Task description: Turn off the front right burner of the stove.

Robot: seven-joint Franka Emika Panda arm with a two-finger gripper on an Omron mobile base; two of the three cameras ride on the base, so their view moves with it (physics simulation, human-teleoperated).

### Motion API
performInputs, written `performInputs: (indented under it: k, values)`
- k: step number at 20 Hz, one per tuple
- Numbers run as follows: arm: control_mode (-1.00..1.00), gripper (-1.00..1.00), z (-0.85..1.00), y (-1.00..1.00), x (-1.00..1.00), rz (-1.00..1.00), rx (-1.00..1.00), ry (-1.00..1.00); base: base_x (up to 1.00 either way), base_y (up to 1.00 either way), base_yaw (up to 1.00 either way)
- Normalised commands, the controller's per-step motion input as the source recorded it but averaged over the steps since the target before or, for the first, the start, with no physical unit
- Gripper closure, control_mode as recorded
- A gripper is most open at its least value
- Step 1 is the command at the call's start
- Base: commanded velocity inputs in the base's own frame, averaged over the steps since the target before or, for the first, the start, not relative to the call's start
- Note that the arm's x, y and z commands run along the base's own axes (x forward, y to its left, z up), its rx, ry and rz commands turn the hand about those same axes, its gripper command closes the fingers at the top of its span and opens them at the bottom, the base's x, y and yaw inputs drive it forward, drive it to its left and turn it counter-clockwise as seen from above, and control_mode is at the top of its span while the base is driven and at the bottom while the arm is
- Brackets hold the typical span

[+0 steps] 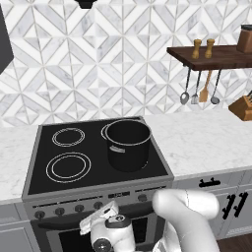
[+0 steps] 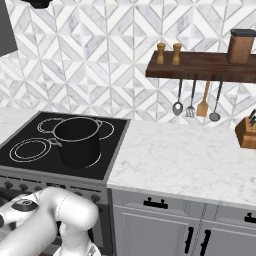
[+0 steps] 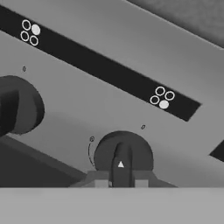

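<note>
The stove (image 1: 44, 140) (image 2: 114, 150) is a grey steel range with a black glass top marked with white rings. A black pot (image 1: 128, 143) (image 2: 77, 141) stands on its right side and hides the front right burner. In the hand view my gripper (image 3: 121, 183) is shut on a dark round knob (image 3: 122, 153) on the front panel, one finger on each side of the knob's raised ridge. A white triangle marks that ridge. Above the knob a four-circle icon (image 3: 162, 98) has its lower right circle filled. From the left base camera my gripper (image 1: 97, 214) is just below the knob row (image 1: 79, 208).
Another dark knob (image 3: 17, 105) sits to the left in the hand view. A wooden shelf (image 2: 202, 65) with hanging utensils is on the wall to the right, above a marble counter (image 2: 175, 160). A knife block (image 2: 246, 131) stands at the far right.
</note>
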Motion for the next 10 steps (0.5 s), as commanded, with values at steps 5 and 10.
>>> performInputs:
  k: [5, 10]
  values:
    - [-1.0, 1.0, 0.02, 0.0, 0.29, -0.39, 0.56, 0.01, 0.0, 0.0, 0.0]
    - [-1.0, 1.0, 0.16, -0.04, 0.32, -0.37, 0.48, 0.0, 0.0, 0.0, 0.0]
